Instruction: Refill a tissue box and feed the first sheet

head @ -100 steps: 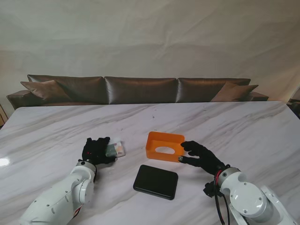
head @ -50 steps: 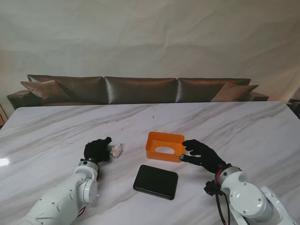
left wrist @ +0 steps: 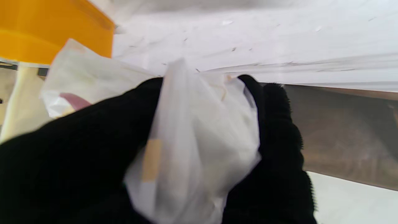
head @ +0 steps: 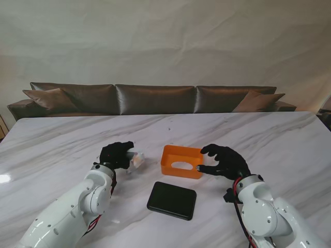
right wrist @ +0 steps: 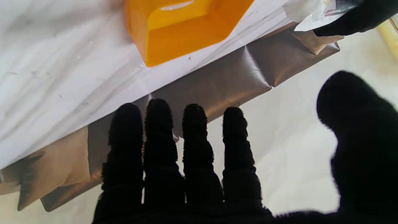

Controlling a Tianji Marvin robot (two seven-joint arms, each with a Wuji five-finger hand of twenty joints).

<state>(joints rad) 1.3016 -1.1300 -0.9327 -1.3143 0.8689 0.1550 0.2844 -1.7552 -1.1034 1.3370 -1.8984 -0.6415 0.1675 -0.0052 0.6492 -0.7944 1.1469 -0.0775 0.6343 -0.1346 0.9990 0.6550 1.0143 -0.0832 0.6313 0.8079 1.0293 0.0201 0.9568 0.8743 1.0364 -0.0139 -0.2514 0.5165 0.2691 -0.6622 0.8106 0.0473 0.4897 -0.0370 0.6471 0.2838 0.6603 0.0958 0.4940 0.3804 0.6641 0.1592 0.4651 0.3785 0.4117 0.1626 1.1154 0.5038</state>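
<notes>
While left robot hand grips tissue pack — orange box beside, right robot hand spread

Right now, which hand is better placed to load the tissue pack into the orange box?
Left. The left hand already grips the tissue pack, just left of the orange box. The right hand is open and empty beside the box's right end.
</notes>
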